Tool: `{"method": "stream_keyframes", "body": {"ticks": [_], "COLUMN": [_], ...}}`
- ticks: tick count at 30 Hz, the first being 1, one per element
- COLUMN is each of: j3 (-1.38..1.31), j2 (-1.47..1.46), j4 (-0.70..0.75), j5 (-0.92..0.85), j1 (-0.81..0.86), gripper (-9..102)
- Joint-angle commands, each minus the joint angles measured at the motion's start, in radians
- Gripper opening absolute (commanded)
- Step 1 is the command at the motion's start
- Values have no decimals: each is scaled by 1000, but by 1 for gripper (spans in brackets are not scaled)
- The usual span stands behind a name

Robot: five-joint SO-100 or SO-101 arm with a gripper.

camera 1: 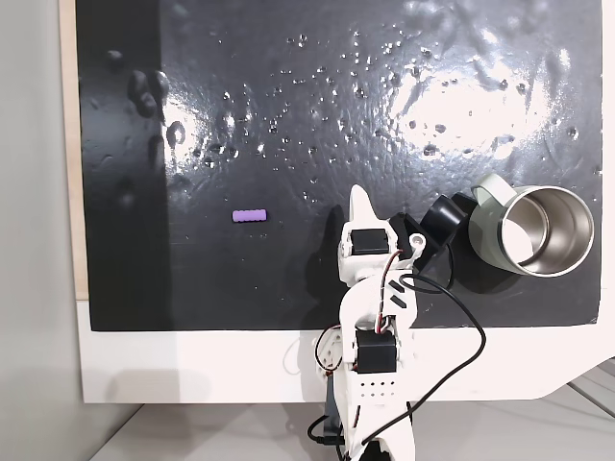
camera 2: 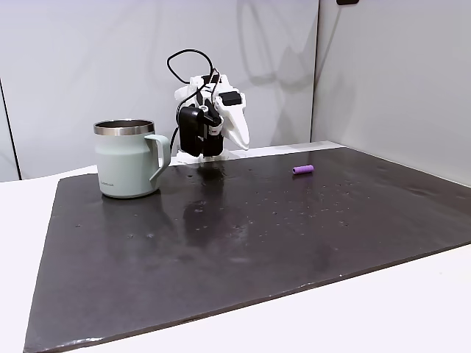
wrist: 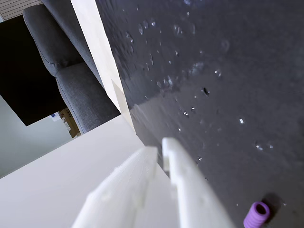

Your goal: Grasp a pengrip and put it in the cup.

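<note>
The pengrip (camera 1: 250, 215) lies loose on the slick worktop (camera 1: 288, 96), apart from the closed, empty hand (wrist: 159, 148), and being round, may roll if nudged.

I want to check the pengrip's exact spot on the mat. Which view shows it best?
The fixed view from above: the pengrip lies whole on the black mat, apart from the arm. The side fixed view shows it small; the wrist view crops it at the edge.

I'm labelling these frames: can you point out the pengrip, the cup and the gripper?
pengrip (camera 1: 250, 216), a fixed view, middle of its ribbed side.
cup (camera 2: 125, 165), a fixed view, outer wall.
gripper (wrist: 160, 148), wrist view, between the tips of the fingers.
</note>
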Motion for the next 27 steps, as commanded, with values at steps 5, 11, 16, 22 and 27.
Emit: {"method": "stream_keyframes", "body": {"ticks": [5,11,16,22,27], "j3": [55,55,49,-172,-503], "j2": [12,12,12,-21,-310], "j4": [-51,-51,-51,101,244], "j5": [-6,-9,-14,12,57], "j1": [-2,-3,-9,-81,-138], "gripper": [0,0,0,0,0]}}
